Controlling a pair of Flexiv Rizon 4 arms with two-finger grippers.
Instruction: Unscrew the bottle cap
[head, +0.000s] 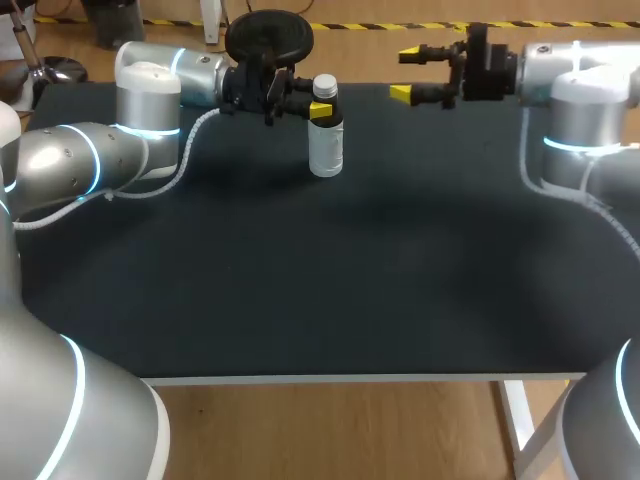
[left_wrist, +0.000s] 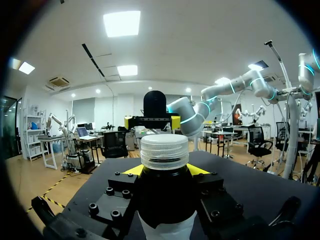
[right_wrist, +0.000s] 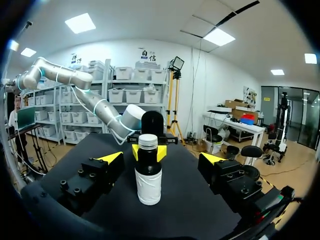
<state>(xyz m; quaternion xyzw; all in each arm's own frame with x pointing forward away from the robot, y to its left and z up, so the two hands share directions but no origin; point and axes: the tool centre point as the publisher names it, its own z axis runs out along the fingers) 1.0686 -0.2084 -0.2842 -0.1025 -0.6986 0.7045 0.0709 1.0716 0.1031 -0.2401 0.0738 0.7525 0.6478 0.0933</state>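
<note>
A small bottle (head: 326, 140) with a dark upper body, a white label and a clear ribbed cap (head: 324, 87) stands upright at the back middle of the table. My left gripper (head: 321, 109) comes in level from the left and is shut on the bottle's dark shoulder just under the cap. In the left wrist view the cap (left_wrist: 164, 150) rises between the yellow fingertips (left_wrist: 132, 170). My right gripper (head: 404, 75) hangs open to the bottle's right, apart from it. From the right wrist the bottle (right_wrist: 149, 175) stands ahead of the open gripper (right_wrist: 161, 159), with the left gripper's yellow tips (right_wrist: 135, 151) flanking it.
The black table mat (head: 300, 280) stretches bare from the bottle to the white front edge (head: 330, 379). My left arm (head: 90, 160) lies along the back left, and my right arm (head: 580, 110) stands at the back right.
</note>
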